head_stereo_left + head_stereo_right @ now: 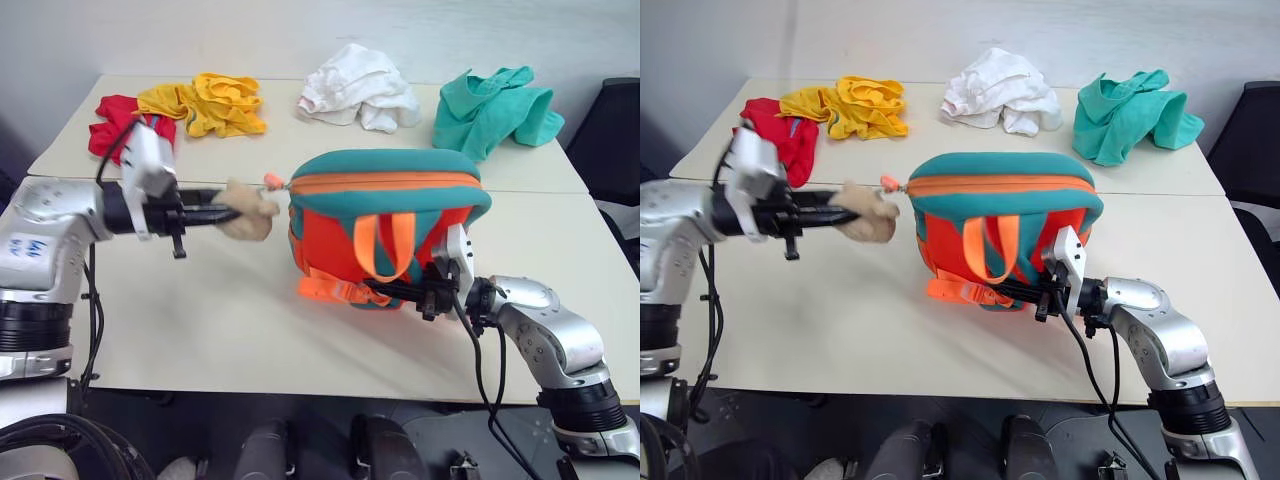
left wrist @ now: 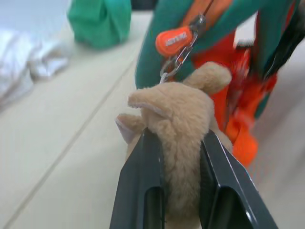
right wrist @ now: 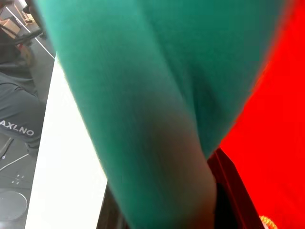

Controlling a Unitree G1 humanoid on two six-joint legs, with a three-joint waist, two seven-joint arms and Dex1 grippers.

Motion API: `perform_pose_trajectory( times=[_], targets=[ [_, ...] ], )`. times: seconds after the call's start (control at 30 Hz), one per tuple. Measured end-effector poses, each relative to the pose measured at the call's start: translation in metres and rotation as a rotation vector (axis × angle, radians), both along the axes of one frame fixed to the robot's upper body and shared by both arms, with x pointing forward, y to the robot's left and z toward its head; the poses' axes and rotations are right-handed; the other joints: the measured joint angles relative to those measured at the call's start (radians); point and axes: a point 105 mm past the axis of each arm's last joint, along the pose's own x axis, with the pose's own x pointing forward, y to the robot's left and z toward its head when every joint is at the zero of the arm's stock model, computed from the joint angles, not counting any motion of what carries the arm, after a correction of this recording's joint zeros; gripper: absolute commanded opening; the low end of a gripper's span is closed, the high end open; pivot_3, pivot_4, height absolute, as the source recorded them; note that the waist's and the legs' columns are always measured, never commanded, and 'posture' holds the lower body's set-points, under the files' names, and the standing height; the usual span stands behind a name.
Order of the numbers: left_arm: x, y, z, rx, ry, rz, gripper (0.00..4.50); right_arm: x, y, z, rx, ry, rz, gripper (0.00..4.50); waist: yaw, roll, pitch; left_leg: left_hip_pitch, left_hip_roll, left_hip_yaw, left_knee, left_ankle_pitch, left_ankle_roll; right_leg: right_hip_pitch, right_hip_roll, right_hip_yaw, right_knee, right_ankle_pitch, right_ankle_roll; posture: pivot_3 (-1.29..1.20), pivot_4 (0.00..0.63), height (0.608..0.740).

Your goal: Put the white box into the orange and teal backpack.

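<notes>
The orange and teal backpack (image 1: 385, 190) stands upright mid-table with its zipper closed along the top. A tan plush animal (image 2: 176, 119) hangs on a small chain from the orange zipper pull (image 2: 174, 42) at the backpack's left end. My left gripper (image 1: 235, 210) is shut on that plush, level with the top of the bag. At the bag's lower front right, my right gripper (image 1: 385, 292) is shut on its orange strap and teal trim. The white box is out of view.
Along the table's far side lie a red cloth (image 1: 115, 120), a yellow cloth (image 1: 215, 100), a white cloth heap (image 1: 360, 88) and a teal cloth heap (image 1: 495, 110). A black chair (image 1: 615, 130) stands at the right edge.
</notes>
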Motion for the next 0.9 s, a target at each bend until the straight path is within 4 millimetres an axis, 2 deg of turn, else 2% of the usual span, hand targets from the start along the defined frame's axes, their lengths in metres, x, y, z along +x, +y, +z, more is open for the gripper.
perform_pose_trajectory(
  times=[0.1,0.2,0.3,0.4,0.5,0.57,0.7,0.8,0.9],
  targets=[
    [0.007,-0.013,-0.025,-0.038,0.047,-0.01,0.48,0.0,-0.001,-0.001,0.0,0.005,-0.007,0.34,0.003,0.0,0.0,-0.002,0.0,-0.002,0.001,0.0,0.0,0.0,-0.002,0.002,0.0,0.0,0.0,0.0,0.15,0.74],
    [0.006,-0.031,-0.048,-0.064,0.077,-0.047,0.48,0.0,-0.001,-0.002,0.003,0.01,-0.012,0.34,0.0,0.0,0.0,-0.002,0.0,-0.001,0.001,0.0,0.0,0.0,-0.002,0.002,0.0,0.0,0.0,0.0,0.15,0.74],
    [0.007,-0.04,-0.054,-0.131,0.08,-0.032,0.48,0.0,-0.003,-0.003,0.008,0.014,-0.019,0.34,0.002,0.0,0.0,-0.002,0.0,-0.002,0.003,0.0,0.0,0.0,-0.002,0.002,0.001,0.0,0.0,0.0,0.15,0.74],
    [0.005,-0.045,-0.041,-0.245,0.067,-0.034,0.48,-0.001,-0.004,0.002,0.037,0.009,-0.013,0.34,0.004,0.0,0.0,-0.004,0.0,-0.004,0.006,0.0,0.001,0.0,-0.004,0.003,0.001,0.0,0.0,0.0,0.15,0.74],
    [-0.007,-0.049,-0.008,-0.326,0.021,-0.105,0.48,-0.004,-0.005,0.009,0.084,0.003,0.008,0.34,0.002,0.0,0.0,-0.005,0.001,-0.006,0.007,-0.001,0.0,0.0,-0.004,0.003,0.0,0.0,0.0,0.0,0.15,0.74],
    [-0.015,-0.044,0.015,-0.347,0.009,-0.135,0.48,-0.006,-0.008,0.017,0.117,-0.008,0.016,0.34,-0.001,0.0,0.0,-0.006,0.001,-0.007,0.006,-0.001,0.0,0.0,-0.003,0.002,0.0,0.0,0.0,0.0,0.15,0.74],
    [-0.016,-0.033,0.054,-0.369,-0.06,-0.117,0.48,-0.008,-0.01,0.023,0.151,-0.007,0.027,0.34,-0.001,0.0,0.0,-0.005,0.001,-0.007,0.007,-0.001,0.0,0.001,-0.002,0.002,0.0,0.0,0.0,0.0,0.15,0.74],
    [-0.003,-0.018,0.055,-0.331,-0.078,-0.016,0.48,-0.008,-0.012,0.028,0.181,-0.008,0.017,0.34,-0.001,0.0,0.0,-0.004,0.001,-0.006,0.006,-0.001,0.0,0.001,-0.001,0.001,0.0,0.0,0.0,0.0,0.15,0.74],
    [0.015,-0.006,0.033,-0.277,-0.032,0.1,0.48,-0.005,-0.014,0.034,0.222,-0.004,-0.004,0.34,-0.002,0.0,0.0,-0.003,0.001,-0.004,0.005,-0.001,0.0,0.0,0.0,0.0,0.001,0.0,0.0,0.0,0.15,0.74]
  ],
)
